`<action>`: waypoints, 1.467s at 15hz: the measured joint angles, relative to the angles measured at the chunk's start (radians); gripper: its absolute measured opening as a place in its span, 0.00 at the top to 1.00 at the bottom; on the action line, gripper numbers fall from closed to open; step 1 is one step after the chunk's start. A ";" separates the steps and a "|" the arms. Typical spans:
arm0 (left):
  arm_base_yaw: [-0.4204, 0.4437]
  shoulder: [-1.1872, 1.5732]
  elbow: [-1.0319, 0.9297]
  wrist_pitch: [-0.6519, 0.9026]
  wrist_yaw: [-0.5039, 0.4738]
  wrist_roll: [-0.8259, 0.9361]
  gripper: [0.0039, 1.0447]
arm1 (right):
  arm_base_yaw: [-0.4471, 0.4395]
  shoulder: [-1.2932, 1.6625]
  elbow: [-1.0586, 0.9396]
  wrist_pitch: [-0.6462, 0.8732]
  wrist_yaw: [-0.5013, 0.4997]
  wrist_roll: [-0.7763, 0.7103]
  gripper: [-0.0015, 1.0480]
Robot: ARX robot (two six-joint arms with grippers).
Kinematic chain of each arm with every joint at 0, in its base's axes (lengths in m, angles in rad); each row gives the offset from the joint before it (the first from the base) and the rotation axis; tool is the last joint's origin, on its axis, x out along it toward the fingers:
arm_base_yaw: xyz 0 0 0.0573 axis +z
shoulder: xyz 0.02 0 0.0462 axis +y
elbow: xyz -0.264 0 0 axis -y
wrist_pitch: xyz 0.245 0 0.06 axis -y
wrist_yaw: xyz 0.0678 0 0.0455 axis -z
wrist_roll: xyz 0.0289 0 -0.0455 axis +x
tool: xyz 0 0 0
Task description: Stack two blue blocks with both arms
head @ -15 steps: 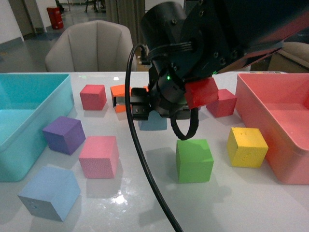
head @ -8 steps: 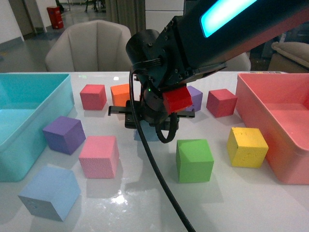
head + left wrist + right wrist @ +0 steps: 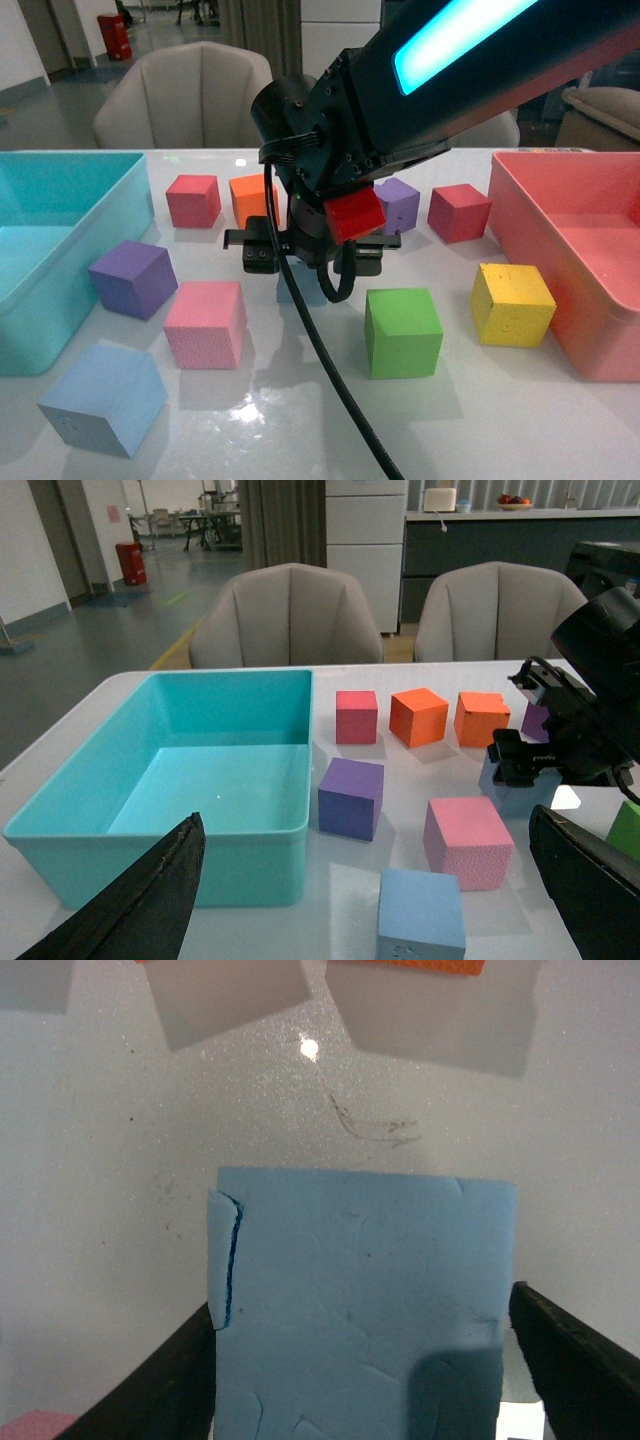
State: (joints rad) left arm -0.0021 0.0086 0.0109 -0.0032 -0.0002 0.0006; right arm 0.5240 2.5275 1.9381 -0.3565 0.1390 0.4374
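Note:
One pale blue block (image 3: 100,398) lies at the table's front left; in the left wrist view this block (image 3: 420,914) sits between and ahead of my open left gripper (image 3: 365,880), untouched. The other blue block (image 3: 298,288) is at mid-table, mostly hidden under my right arm. My right gripper (image 3: 312,262) hangs low over it, open. In the right wrist view that block (image 3: 360,1310) fills the gap of the right gripper (image 3: 365,1380), a finger on each side, with slim gaps showing. A slit marks one corner. The left wrist view shows the right gripper (image 3: 545,750) above this block (image 3: 510,792).
A teal bin (image 3: 60,200) stands at the left, a pink bin (image 3: 560,200) at the right. Around the middle block lie a purple cube (image 3: 132,277), pink cube (image 3: 205,322), green cube (image 3: 402,330), yellow cube (image 3: 512,303), and red (image 3: 193,200) and orange (image 3: 250,195) cubes behind. A black cable (image 3: 330,380) trails forward.
My right arm has swung down and slightly left, lowering the middle blue block to the table, and its gripper has opened around it. The other blocks have not moved.

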 joint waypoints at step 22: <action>0.000 0.000 0.000 0.000 0.000 0.000 0.06 | -0.393 -1.913 -1.789 0.827 -0.013 -0.422 0.93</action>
State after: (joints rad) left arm -0.0021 0.0086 0.0109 -0.0032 -0.0002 0.0006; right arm 0.1314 0.6147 0.1490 0.4706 0.1257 0.0151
